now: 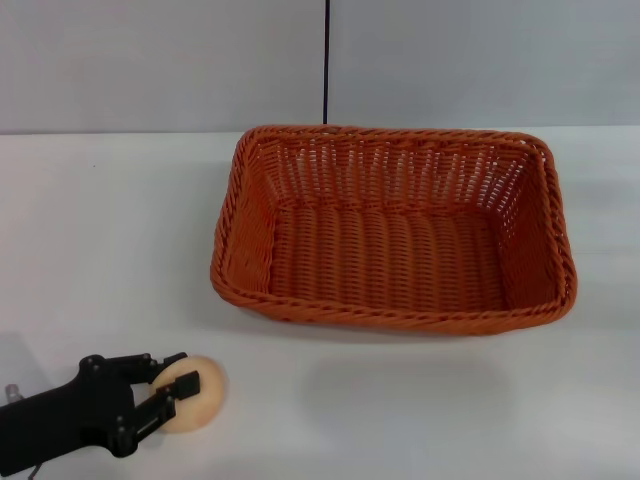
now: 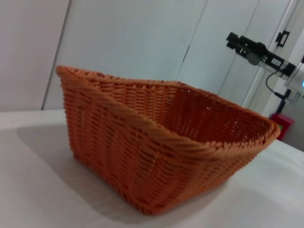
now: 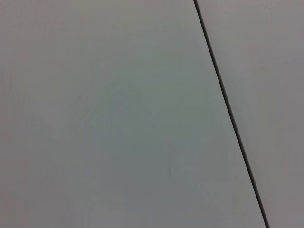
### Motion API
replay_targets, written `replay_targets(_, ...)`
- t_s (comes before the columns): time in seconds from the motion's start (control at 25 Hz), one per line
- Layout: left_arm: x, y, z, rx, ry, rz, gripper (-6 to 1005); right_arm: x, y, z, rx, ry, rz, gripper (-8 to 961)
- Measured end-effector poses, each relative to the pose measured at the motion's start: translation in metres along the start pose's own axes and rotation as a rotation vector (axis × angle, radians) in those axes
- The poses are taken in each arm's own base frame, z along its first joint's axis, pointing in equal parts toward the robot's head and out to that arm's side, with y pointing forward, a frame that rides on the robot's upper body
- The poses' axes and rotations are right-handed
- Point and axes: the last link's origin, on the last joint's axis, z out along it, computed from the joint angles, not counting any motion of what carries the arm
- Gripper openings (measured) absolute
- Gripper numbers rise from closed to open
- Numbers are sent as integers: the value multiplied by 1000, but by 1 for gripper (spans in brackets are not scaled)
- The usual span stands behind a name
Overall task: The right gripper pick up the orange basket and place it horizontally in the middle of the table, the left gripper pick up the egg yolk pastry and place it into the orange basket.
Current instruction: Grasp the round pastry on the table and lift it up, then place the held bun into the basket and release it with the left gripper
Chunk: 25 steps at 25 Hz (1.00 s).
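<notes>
The orange basket [image 1: 392, 230] stands upright and lengthwise across the middle of the white table [image 1: 100, 230], and it holds nothing. It also fills the left wrist view, the orange basket [image 2: 156, 142] seen from low at its side. At the near left edge my left gripper [image 1: 180, 372] is shut on the egg yolk pastry [image 1: 205, 400], a pale tan ball. One finger lies at the pastry's upper edge and the other crosses its face. The pastry is well short of the basket's near left corner. The right gripper shows at the upper right of the left wrist view.
A grey wall with a dark vertical seam [image 1: 326, 60] rises behind the table. The right wrist view holds only that wall and the seam [image 3: 228, 109]. The right gripper [image 2: 256, 50] and a red object [image 2: 281, 124] stand beyond the basket.
</notes>
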Motion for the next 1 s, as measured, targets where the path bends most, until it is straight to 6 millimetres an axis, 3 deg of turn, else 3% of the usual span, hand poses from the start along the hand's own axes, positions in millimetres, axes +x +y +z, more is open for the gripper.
replay_targets(0.32, 23, -14, -4, 60, 116, 9, 207, -1, 0, 3, 0, -2, 0, 505)
replay_targets(0.6, 36, -32, -15, 199, 225, 0, 154, 0, 0, 2, 6, -3, -2, 505)
replay_targets(0.64, 44, -43, -18, 274, 286, 6, 145, 0, 0, 1, 7, -2, -5, 505)
replay_targets(0.8, 66, -50, 2, 252, 355, 27, 124, 4, 2, 2, 6, 4, -3, 505)
replay_targets(1.0, 95, -43, 50, 122, 445, 38, 97, 6, 6, 5, -5, 7, 6, 505)
